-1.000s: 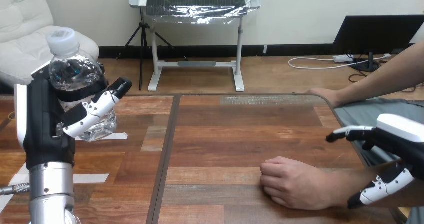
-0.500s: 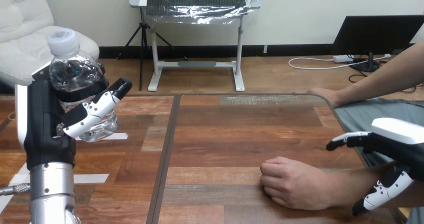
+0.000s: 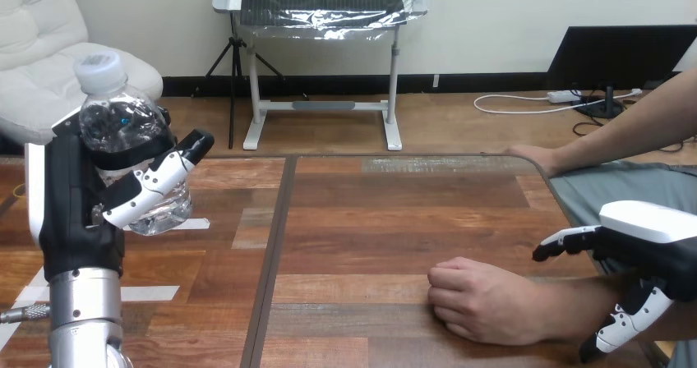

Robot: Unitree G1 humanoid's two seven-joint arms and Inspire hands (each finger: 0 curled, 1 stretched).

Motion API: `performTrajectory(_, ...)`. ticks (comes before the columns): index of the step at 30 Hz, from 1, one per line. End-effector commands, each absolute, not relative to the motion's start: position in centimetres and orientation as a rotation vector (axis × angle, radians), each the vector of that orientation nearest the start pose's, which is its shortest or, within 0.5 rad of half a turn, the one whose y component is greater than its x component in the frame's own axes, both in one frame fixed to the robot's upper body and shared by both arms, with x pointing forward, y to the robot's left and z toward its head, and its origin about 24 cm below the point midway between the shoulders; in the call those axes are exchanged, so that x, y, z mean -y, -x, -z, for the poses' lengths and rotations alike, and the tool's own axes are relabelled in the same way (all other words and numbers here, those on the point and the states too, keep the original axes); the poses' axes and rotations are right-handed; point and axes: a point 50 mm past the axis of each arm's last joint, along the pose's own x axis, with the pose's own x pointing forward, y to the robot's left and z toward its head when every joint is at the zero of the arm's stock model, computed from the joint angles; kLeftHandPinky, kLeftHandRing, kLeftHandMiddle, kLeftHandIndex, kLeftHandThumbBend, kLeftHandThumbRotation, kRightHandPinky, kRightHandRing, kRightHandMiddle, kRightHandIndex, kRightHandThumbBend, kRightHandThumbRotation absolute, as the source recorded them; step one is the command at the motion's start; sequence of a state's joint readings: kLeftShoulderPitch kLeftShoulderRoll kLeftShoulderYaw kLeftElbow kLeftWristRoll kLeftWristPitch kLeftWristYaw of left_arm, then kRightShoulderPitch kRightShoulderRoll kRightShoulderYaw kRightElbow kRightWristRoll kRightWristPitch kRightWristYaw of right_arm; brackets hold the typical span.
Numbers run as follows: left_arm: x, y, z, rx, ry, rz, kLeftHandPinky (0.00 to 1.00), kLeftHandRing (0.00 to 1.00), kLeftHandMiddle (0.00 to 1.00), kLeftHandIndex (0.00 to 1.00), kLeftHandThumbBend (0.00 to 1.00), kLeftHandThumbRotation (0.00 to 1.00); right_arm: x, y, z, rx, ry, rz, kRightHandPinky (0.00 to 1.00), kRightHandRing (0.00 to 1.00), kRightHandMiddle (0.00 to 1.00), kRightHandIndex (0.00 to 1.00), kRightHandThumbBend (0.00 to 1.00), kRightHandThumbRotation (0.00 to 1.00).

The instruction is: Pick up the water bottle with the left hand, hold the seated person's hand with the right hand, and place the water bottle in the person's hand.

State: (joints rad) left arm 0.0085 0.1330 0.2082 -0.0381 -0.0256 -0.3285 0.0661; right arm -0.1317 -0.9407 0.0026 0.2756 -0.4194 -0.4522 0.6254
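Observation:
My left hand (image 3: 76, 208) is raised over the table's left side, shut on a clear water bottle (image 3: 123, 130) with a white cap. The bottle is upright, leaning slightly left. The person's hand (image 3: 485, 300) rests as a loose fist on the wooden table (image 3: 370, 212), low and right of centre. My right hand (image 3: 649, 238) is open at the person's forearm behind that fist. Its fingers (image 3: 567, 241) reach out above the forearm and its thumb (image 3: 623, 328) sits on the near side. I cannot tell whether it touches the arm.
The person's other hand (image 3: 530, 156) lies on the table's far right edge, its arm leading off to the right. White tape strips (image 3: 152, 292) mark the table at the left. A dark seam (image 3: 275, 245) runs down the tabletop.
My right hand has moved lower at the person's forearm. The bottle in my left hand has tipped a little to the left. The person's fist has stayed put.

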Motion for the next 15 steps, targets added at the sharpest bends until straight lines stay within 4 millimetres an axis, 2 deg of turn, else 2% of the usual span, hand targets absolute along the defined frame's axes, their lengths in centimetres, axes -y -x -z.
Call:
performTrajectory(1, -22.0, -25.2, -11.0, 0.478, -0.129, -0.240, 0.24, 0.30, 0.35, 0.40, 0.60, 0.00, 29.5, -26.2, -9.5, -0.219, 1.390, -0.714, 0.78, 0.85, 0.86, 0.83, 1.00, 0.25)
performTrajectory(7, -22.1, -25.3, -11.0, 0.481, -0.125, -0.236, 0.24, 0.30, 0.35, 0.40, 0.61, 0.00, 29.6, -26.3, -8.8, -0.242, 1.406, -0.721, 0.79, 0.85, 0.86, 0.83, 1.00, 0.25)
performTrajectory(15, -22.1, -25.4, -11.1, 0.482, -0.132, -0.240, 0.24, 0.30, 0.35, 0.40, 0.61, 0.00, 29.7, -26.4, -7.9, -0.292, 1.447, -0.743, 0.77, 0.83, 0.85, 0.83, 1.00, 0.25)
